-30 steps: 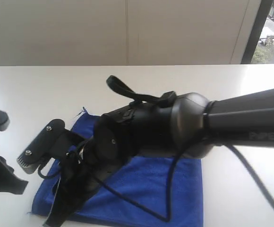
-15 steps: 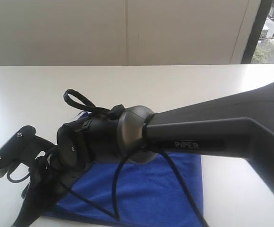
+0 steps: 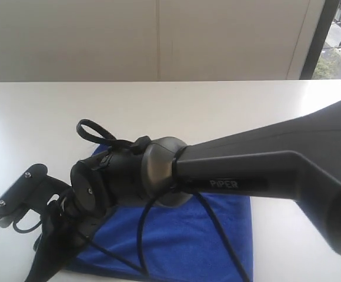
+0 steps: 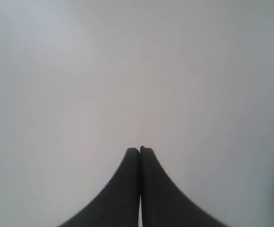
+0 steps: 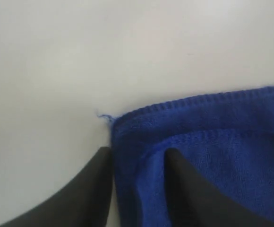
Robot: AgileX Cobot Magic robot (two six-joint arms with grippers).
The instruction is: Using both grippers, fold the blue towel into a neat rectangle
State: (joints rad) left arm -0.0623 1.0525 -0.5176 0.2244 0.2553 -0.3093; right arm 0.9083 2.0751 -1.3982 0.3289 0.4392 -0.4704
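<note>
White tabletop point(image 3: 247, 106) below a pale wall, with the blue towel point(image 3: 182, 235) spread flat toward its near edge. Stretched low across the cloth from the right, the grey-sleeved right arm point(image 3: 264, 170), wrist dipped at the towel's left side, right gripper point(image 5: 138, 152) parted astride a frayed corner hem, one finger on bare table, the other on cloth. Over bare table beside the towel, left gripper point(image 4: 140, 150) pressed tight together, empty.

Right arm point(image 3: 247, 170) swung left across towel point(image 3: 188, 235); right gripper point(image 5: 137, 153) now over towel's left corner; left gripper point(image 4: 140, 150) gone from exterior view.
</note>
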